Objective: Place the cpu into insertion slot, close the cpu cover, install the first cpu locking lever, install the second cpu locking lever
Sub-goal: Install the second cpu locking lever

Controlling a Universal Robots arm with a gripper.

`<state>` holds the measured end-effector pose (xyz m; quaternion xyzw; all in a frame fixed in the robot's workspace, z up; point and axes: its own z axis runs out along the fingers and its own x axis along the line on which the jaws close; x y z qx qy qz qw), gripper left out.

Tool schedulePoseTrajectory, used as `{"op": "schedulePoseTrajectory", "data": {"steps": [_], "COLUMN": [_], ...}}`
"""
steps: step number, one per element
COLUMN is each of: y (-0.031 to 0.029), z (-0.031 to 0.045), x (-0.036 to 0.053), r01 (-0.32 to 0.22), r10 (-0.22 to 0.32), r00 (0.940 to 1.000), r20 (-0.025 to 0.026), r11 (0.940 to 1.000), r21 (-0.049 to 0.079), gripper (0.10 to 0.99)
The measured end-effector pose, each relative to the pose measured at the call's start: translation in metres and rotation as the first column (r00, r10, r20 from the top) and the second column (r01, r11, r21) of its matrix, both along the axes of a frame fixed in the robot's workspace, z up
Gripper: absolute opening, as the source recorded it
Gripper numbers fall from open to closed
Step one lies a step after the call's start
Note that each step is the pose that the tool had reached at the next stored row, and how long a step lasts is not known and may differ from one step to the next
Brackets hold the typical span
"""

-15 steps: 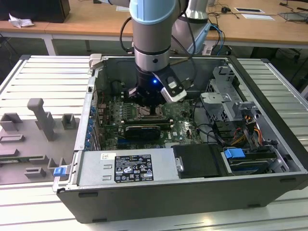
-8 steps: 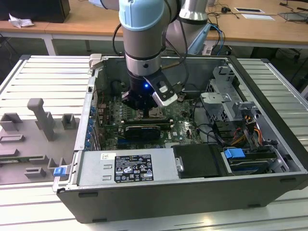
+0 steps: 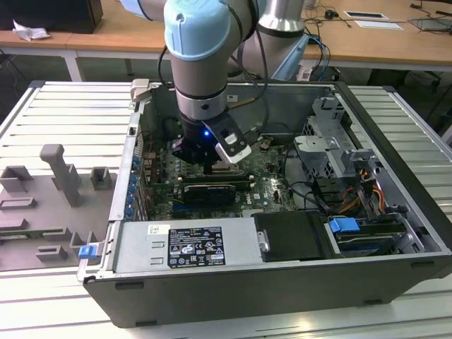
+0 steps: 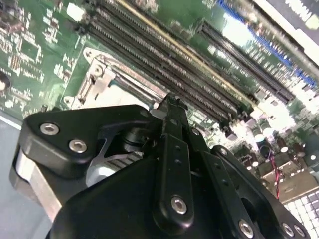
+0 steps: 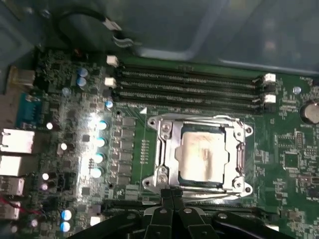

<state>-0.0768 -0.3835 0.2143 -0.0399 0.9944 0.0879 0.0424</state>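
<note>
In the first wrist view the cpu (image 5: 202, 152) lies flat in the insertion slot (image 5: 152, 122), its pale metal face showing through the window of the cpu cover (image 5: 165, 149). The cover is down flat over it. My gripper (image 5: 172, 193) is shut, its black fingertips pressed together at the socket's edge next to a thin metal lever rod (image 5: 219, 195). Nothing shows between the fingertips. The second wrist view has the gripper (image 4: 172, 99) tip right beside the socket's metal corner (image 4: 94, 79). In the exterior view the gripper (image 3: 210, 164) is low over the motherboard inside the open computer case (image 3: 395, 127).
Long black memory slots (image 5: 189, 87) run just beyond the socket. A black expansion card (image 3: 208, 191), a power supply (image 3: 191, 247), a drive cage (image 3: 332, 141) and loose cables crowd the case. A grey fixture (image 3: 60, 176) stands outside on the exterior view's left.
</note>
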Motion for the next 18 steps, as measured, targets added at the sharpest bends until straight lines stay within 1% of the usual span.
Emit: {"op": "schedulePoseTrajectory", "data": {"steps": [2, 3, 5, 6, 7, 9, 10, 11, 12, 15, 18], "y": [-0.0055, -0.0083, -0.0105, -0.0112, -0.0116, -0.0121, -0.0126, -0.0127, -0.0134, -0.0138, -0.0136], "z": [-0.0010, -0.0011, -0.0012, -0.0015, -0.0022, -0.0040, -0.0058, -0.0080, -0.0094, -0.0141, -0.0174], "x": [-0.0010, -0.0032, -0.0057, -0.0079, -0.0090, -0.0097, -0.0103, -0.0113, -0.0125, -0.0150, -0.0159], "r01": [0.000, 0.000, 0.000, -0.001, -0.001, -0.003, -0.004, -0.005, -0.005, -0.005, -0.006], "r10": [0.000, 0.000, 0.000, 0.001, 0.001, 0.003, 0.004, 0.005, 0.005, 0.005, 0.006], "r00": [1.0000, 1.0000, 1.0000, 1.0000, 1.0000, 1.0000, 1.0000, 1.0000, 1.0000, 1.0000, 1.0000], "r20": [-0.0001, -0.0001, -0.0001, -0.0001, -0.0001, -0.0001, 0.0000, 0.0001, 0.0001, 0.0000, 0.0005], "r11": [0.9999, 0.9997, 0.9991, 0.9987, 0.9983, 0.9976, 0.9969, 0.9964, 0.9961, 0.9955, 0.9933], "r21": [0.014, 0.026, 0.042, 0.051, 0.058, 0.069, 0.079, 0.085, 0.088, 0.094, 0.115], "gripper": [0.106, 0.106, 0.106, 0.106, 0.106, 0.106, 0.106, 0.106, 0.106, 0.106, 0.106]}}
